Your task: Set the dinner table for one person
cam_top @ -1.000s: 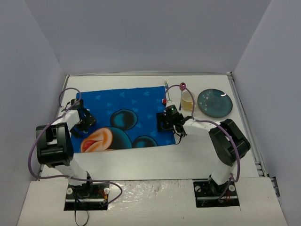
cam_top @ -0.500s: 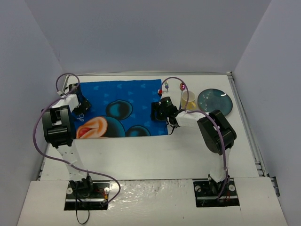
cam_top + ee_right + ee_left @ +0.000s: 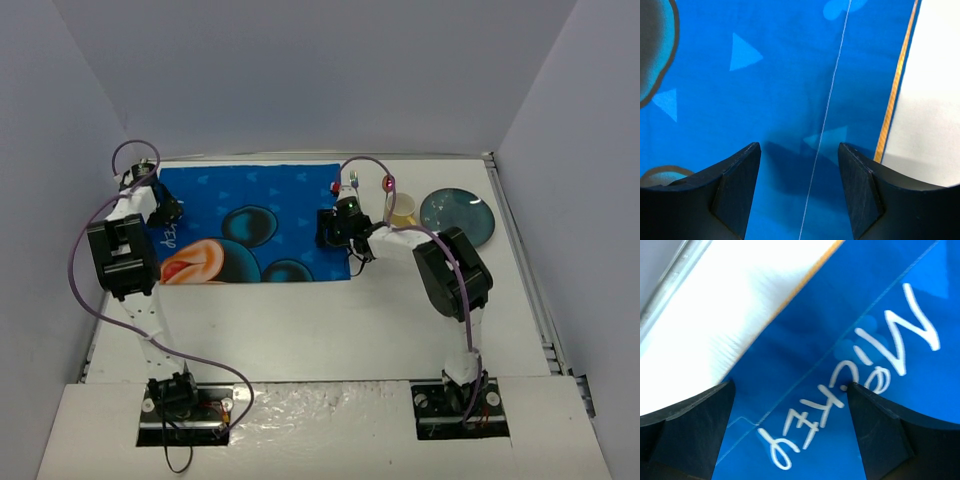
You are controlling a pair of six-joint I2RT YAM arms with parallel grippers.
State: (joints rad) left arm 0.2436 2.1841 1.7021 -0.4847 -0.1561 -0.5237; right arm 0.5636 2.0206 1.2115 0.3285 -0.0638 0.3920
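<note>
The left gripper (image 3: pixel 165 212) is spread wide. In its wrist view (image 3: pixel 790 390) the two dark fingers (image 3: pixel 695 425) stand far apart over the left edge of the blue mat (image 3: pixel 255 215), with white script lettering lying flat between them. Nothing is pinched, and I cannot tell whether the tips touch the cloth. The right gripper (image 3: pixel 335 228) is parted too, though less widely. Its wrist view (image 3: pixel 800 150) shows flat blue cloth and a shadow between the fingers (image 3: pixel 735 190), just inside the mat's orange-trimmed right edge.

The dinner table (image 3: pixel 300 330) fills the floor between the grey walls. Its long axis runs left to right, and the arm bases sit at its near edge. Bare white top shows beside the mat in both wrist views (upper left for the left arm (image 3: pixel 715 300), right side for the right arm (image 3: pixel 935 100)).

The mat lies in the far-left part of the table, its long side along the far edge. A pale cup (image 3: pixel 402 210) stands just beyond the mat's right edge. A teal plate (image 3: pixel 457 217) sits near the far right corner.
</note>
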